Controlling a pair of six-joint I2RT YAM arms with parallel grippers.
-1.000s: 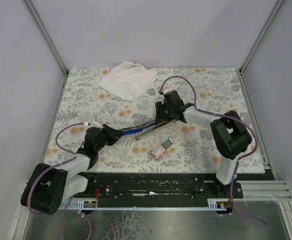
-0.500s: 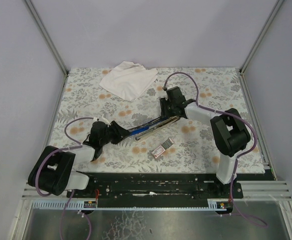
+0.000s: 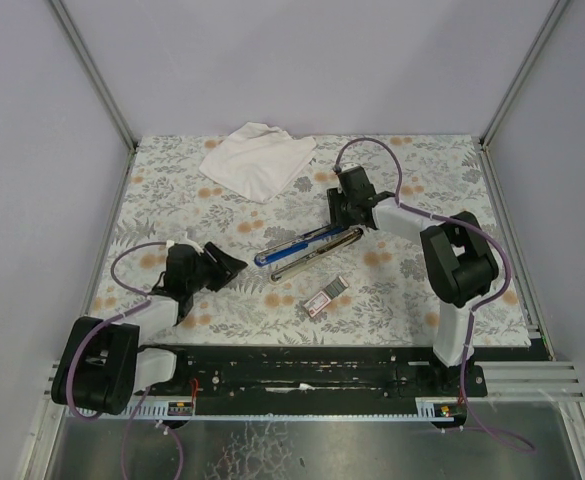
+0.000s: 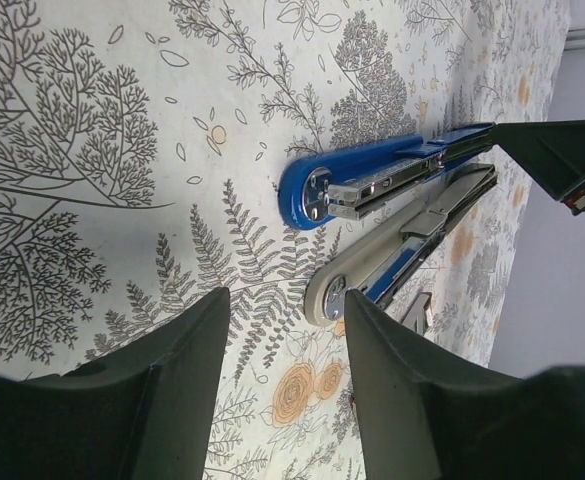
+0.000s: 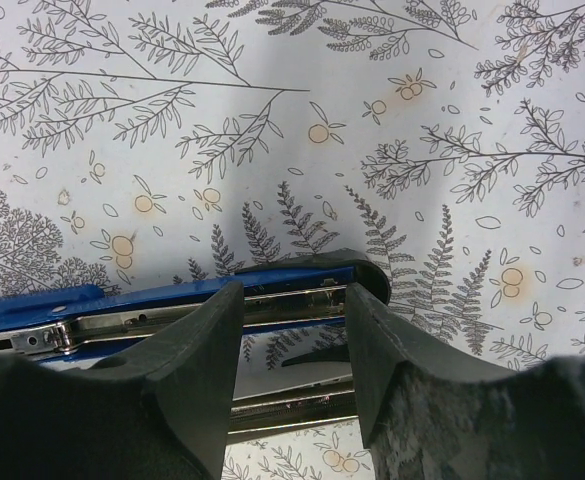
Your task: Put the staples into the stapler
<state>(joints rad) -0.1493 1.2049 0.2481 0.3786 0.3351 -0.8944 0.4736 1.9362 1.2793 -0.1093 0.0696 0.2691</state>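
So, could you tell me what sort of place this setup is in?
Probably a robotics lab test cell: plain grey walls in aluminium frame posts, a floral cloth as work surface, and a left arm and right arm bolted to a rail.

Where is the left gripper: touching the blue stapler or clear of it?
Apart. The left wrist view shows patterned cloth between the left gripper and blue stapler.

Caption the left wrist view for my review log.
Open left tool faces the blue stapler lying on the floral tablecloth.
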